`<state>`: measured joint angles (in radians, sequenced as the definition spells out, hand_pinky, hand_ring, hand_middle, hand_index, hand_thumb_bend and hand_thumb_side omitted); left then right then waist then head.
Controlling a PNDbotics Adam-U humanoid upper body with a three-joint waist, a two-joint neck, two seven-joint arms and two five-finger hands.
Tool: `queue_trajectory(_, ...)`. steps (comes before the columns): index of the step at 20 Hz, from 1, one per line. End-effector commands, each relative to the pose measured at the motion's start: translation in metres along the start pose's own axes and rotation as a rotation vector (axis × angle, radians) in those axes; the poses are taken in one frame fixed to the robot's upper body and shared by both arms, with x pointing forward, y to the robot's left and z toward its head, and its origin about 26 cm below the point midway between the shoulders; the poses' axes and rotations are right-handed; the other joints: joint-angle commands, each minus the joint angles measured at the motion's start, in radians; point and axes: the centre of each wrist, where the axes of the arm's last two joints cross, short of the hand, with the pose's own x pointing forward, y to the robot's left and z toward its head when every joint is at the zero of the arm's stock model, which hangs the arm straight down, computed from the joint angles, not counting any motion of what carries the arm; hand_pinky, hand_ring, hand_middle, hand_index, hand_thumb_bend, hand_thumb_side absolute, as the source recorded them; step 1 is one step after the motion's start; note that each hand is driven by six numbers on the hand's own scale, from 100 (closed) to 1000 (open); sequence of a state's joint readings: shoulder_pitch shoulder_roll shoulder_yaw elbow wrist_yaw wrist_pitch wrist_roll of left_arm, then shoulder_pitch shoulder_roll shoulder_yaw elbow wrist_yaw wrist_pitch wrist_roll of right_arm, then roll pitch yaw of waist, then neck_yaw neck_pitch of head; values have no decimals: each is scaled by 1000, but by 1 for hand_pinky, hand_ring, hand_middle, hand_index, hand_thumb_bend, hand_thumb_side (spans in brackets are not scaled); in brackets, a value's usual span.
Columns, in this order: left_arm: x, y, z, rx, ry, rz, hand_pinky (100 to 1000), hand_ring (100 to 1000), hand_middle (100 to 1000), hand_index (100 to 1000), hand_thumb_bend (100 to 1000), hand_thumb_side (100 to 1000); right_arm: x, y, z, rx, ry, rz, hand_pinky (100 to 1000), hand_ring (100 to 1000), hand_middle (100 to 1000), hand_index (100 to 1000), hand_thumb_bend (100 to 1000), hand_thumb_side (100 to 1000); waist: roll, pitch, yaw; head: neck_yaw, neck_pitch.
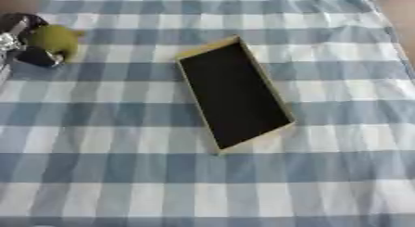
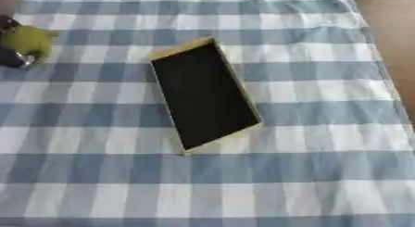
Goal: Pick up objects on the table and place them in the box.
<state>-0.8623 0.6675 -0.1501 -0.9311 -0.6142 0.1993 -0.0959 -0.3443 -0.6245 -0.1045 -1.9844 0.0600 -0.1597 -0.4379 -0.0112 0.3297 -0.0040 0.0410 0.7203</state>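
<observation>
**Left hand at the far left edge, curled round a green object**

Your left hand (image 1: 22, 40) is showing at the upper left edge of the left eye view, black with silver parts, and its fingers are wrapping round a rounded olive-green object (image 1: 57, 40). The green object is sitting against the hand, over the left border of the bench, and a small stub is sticking out of its upper right side. You cannot tell from these views whether the object is resting on the cloth or hanging just above it. Your right hand is not showing in either view.

Moving outward, the blue-and-white checked cloth (image 1: 324, 142) is covering the bench nearly edge to edge. The box (image 1: 233, 94) is lying flat near the middle of the cloth, well apart from the hand and the green object, to their right and somewhat nearer to you. It is a long shallow tray with a pale yellow rim and a black inside, turned askew so its far end is leaning toward the left.
</observation>
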Motion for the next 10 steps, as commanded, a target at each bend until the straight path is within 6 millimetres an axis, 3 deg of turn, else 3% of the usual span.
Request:
queue_trajectory(1,0,20,0,89,-13,-11,442,488,476,661,137,100,6,-3,-7,0,-32,3,796,665,654,695,100,607,1,-19,0,1,-1)
queue_trajectory(2,1,24,2,116,-26,-7,439,487,476,662,100,100,6,-4,-7,0,-32,4,795,664,653,696,100,606,1,-19,0,1,0)
queue_trajectory(3,3,29,5,149,-50,-9,437,486,474,661,133,100,6,-4,-7,-1,-33,5,795,663,652,696,100,606,1,-19,0,1,0)
queue_trajectory(10,21,50,16,238,-136,-37,433,483,471,658,129,100,6,-4,-7,0,-39,3,795,661,650,694,100,602,2,-24,-4,0,5)
